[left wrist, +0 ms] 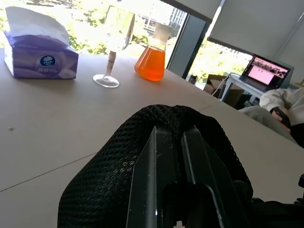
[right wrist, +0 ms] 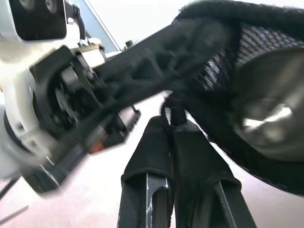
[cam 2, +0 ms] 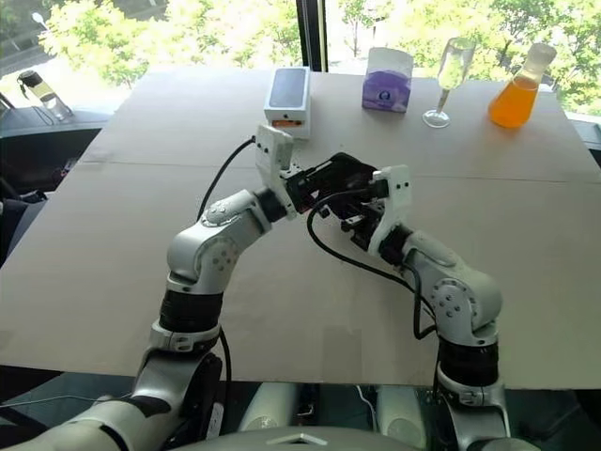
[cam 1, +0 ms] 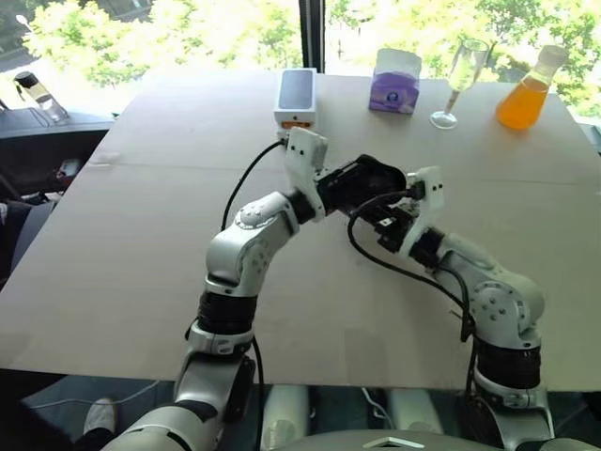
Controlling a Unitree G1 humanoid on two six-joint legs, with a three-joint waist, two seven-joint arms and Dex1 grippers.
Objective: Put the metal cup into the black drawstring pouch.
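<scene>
Both grippers meet above the middle of the table, nearer the robot than the white box.

Left gripper: fingers pressed together, clamped on the mesh side of the black drawstring pouch, holding it clear of the table surface.

Right gripper: fingers clenched tight, pinching a bit of cord or fabric at the pouch mouth, just beside the left gripper.

Metal cup: inside the pouch. The right wrist view looks into the pouch opening and shows its shiny base or wall through the mouth, mesh wrapped around it. Can't tell how deep it sits.

Right of the white box, along the far table edge toward the robot's right: purple tissue box, then stemmed glass, then flask of orange liquid. All well apart from the pouch.
</scene>
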